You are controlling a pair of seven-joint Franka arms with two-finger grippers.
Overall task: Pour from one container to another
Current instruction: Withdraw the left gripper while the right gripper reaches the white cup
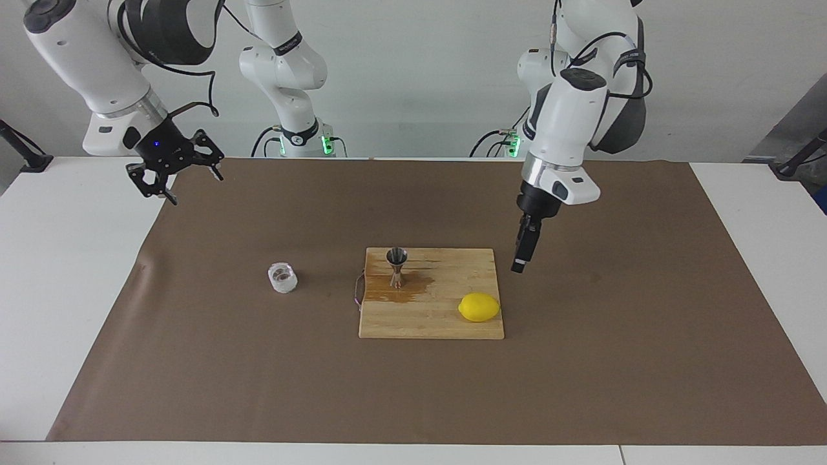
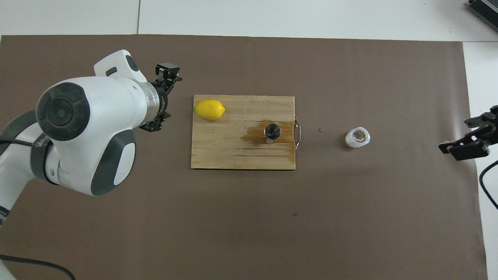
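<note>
From the facing view I see the small silver hourglass-shaped steel jigger [image 1: 397, 266] standing upright on the pale wooden cutting board [image 1: 446, 323], near the board's corner that lies toward the robots and the right arm's end, in a dark wet patch [image 1: 407, 292]. The squat clear faceted glass cup [image 1: 282, 277] sits on the brown paper mat [image 1: 646, 361], well apart from the board toward the right arm's end. A yellow lemon [image 1: 479, 307] rests by the board's edge at the left arm's end. The left gripper [image 1: 521, 261] hangs over the mat just off that edge, holding nothing, its jaws apart. The right gripper [image 1: 174, 173] hovers over the mat's side edge by its own base, jaws spread, empty.

From overhead I see the jigger [image 2: 272, 132] by the board's wire handle [image 2: 297, 131], the cup [image 2: 358, 137] upright, and both grippers, left [image 2: 168, 74] and right [image 2: 469, 140], clear of everything.

I judge the pour finished: neither vessel is held, liquid has spilled around the jigger, but the right arm still has to go to the glass cup and grip it.
</note>
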